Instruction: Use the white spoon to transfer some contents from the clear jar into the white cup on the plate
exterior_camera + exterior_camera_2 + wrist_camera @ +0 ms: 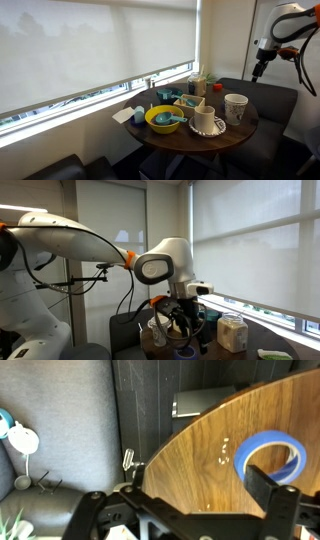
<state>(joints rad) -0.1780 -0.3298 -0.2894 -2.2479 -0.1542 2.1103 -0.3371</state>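
The spoon (200, 104) appears to lie across the teal bowl and the wooden box, mid-table. The jar (232, 334), with pale beige contents, is clear in both exterior views. The yellow bowl (158, 122) holds a teal utensil (170, 118). The wrist view shows a blue tape roll (272, 455). The gripper (258, 70) hangs released by the table's edge, holding nothing.

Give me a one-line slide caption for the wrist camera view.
Gripper, jaws open and empty, above the edge of a round wooden table bearing a blue tape roll.

The round wooden table (175, 140) carries a yellow bowl (152, 118) with a teal utensil (172, 119), a patterned cup (236, 107) and blue tape (270, 438).
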